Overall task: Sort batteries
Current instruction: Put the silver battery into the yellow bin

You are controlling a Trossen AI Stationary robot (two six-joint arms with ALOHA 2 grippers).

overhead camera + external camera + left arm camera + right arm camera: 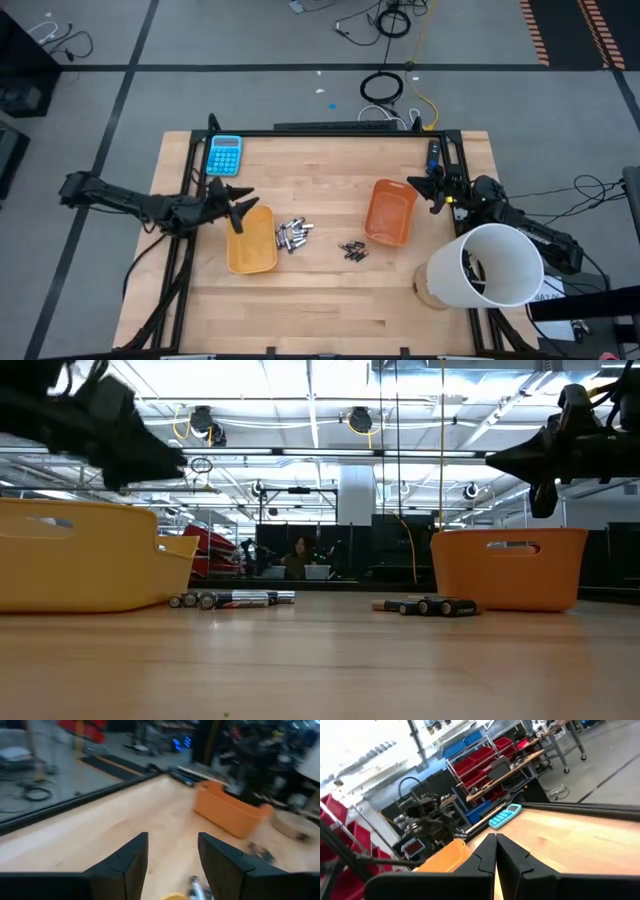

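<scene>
High view showed two loose groups of batteries on the pale wooden table (pixel 330 300): the larger silvery-grey cylindrical batteries (pixel 292 235) lay just right of the yellow plastic tray (pixel 252 250), and the smaller dark cylindrical batteries (pixel 351 250) lay near the left side of the orange plastic tray (pixel 390 212). Neither tray held any batteries.

We found the left gripper (pixel 240 205) poised above the far left corner of the yellow tray, its fingers (pixel 127 865) apart with nothing between them. The right gripper (pixel 428 190) hung beside the far right edge of the orange tray, fingers pressed together and empty.

We judged the following risks:
- The silvery batteries lay touching one another; a descent into the cluster could nudge neighbours and set them rolling, or catch two at once.
- They sat close to the yellow tray's wall, so a finger could strike the rim and shift the tray.
- The right gripper would need to open before any pick; lowering it closed would only scatter the dark batteries.
- A blue calculator (pixel 224 155) at the far left and a white bin (pixel 487 265) at the near right stood within arm sweep.
</scene>
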